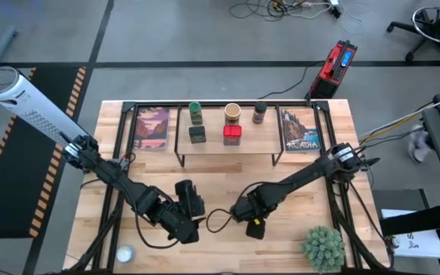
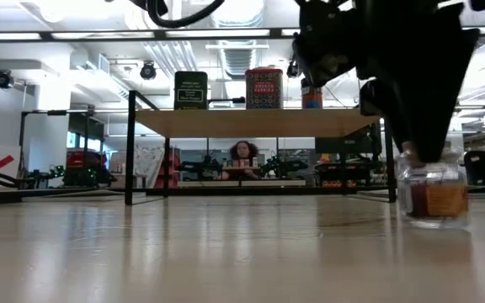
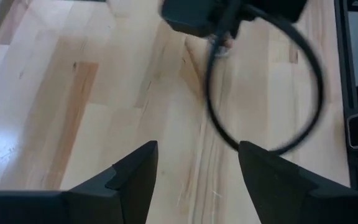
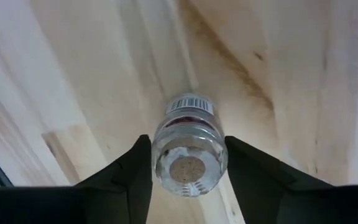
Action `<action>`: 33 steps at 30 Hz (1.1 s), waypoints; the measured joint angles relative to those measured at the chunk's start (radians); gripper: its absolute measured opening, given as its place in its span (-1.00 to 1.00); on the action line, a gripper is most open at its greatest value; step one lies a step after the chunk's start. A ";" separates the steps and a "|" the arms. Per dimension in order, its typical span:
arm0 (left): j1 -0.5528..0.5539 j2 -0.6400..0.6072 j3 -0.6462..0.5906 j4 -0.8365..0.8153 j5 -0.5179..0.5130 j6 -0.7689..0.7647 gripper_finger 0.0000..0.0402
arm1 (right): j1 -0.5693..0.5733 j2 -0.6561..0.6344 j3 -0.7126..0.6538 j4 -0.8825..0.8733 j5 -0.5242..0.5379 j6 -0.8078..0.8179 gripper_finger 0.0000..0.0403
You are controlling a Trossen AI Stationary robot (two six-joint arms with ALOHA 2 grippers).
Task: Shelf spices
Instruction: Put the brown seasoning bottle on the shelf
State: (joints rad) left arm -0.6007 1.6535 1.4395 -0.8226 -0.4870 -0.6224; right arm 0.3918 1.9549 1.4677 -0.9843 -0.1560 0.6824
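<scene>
The tiny clear jar (image 2: 432, 195) with a cork top stands upright on its base on the table, near the front right of centre. My right gripper (image 4: 186, 139) points down over the jar, open, with one finger on each side of its top. My left gripper (image 3: 197, 165) hangs open above bare wood to the left of it (image 1: 189, 205), with nothing between its fingers. On the shelf (image 1: 228, 154) at the far middle stand the green-lidded jar (image 1: 195, 112), black box (image 1: 197, 134), tan round jar (image 1: 232, 113), red tin (image 1: 232, 134) and dark-capped bottle (image 1: 259, 113). My right gripper comes from above, and its fingers (image 4: 140, 163) stand close against two opposite sides of the jar's top (image 4: 188, 163). I cannot tell whether they touch it. The jar stays upright with its base on the table.
Two picture cards (image 1: 153, 128) (image 1: 300, 130) lie flat on either side of the shelf. A green spiky plant (image 1: 323, 246) sits at the near right corner and a small white round thing (image 1: 124, 253) at the near left. A black cable (image 1: 216, 219) loops between the two grippers.
</scene>
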 joint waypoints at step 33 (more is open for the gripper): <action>0.000 0.000 0.000 0.000 -0.046 0.048 0.07 | 0.142 -0.114 0.000 0.045 0.225 -1.094 0.16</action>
State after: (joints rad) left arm -0.6006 1.6532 1.4395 -0.8224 -0.5327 -0.5747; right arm 0.5338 1.8405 1.4681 -0.9397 0.0695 -0.4114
